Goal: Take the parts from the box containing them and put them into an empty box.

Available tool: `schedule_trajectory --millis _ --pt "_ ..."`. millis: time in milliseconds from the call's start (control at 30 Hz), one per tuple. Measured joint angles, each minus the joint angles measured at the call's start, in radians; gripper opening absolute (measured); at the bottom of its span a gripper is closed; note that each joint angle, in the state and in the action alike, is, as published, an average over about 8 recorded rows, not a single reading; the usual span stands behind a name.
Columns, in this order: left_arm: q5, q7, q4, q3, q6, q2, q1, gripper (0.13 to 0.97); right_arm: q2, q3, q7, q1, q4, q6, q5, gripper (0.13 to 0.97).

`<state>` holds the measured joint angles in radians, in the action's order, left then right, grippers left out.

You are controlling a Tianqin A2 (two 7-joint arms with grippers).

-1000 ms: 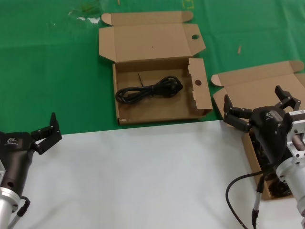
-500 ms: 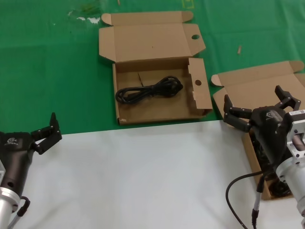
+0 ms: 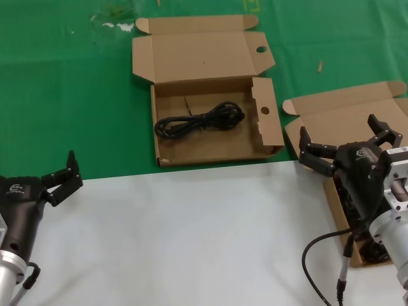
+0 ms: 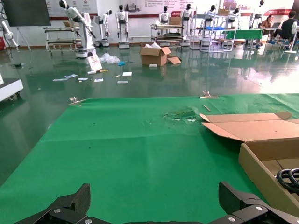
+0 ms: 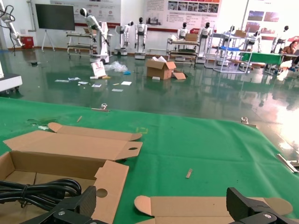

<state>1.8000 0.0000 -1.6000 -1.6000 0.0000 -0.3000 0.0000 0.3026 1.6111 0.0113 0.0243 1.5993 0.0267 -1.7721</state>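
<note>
The box with round holes (image 3: 191, 57) lies open at the back middle with one black coiled cable (image 3: 201, 120) inside. It also shows in the left wrist view (image 4: 261, 163) and the right wrist view (image 5: 110, 182), where the cable (image 5: 37, 189) shows too. The plain-lidded box (image 3: 347, 118) lies open at the right, and dark cables (image 3: 373, 252) in it are mostly hidden by my right arm. My right gripper (image 3: 338, 131) is open and empty above this box, near its lid (image 5: 196, 205). My left gripper (image 3: 64, 175) is open and empty at the near left.
A green cloth (image 3: 76, 95) covers the far part of the table and a white surface (image 3: 191, 236) the near part. A small scrap (image 3: 320, 65) lies on the cloth to the right of the holed box. My right arm's cable (image 3: 319, 255) hangs over the white surface.
</note>
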Motion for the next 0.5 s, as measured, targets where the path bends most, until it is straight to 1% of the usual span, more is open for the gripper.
schedule_trajectory --millis 500 --pt "0.000 0.000 0.000 0.000 0.000 0.000 0.000 0.966 0.000 0.000 0.000 0.000 0.000 0.000 0.000 0.966"
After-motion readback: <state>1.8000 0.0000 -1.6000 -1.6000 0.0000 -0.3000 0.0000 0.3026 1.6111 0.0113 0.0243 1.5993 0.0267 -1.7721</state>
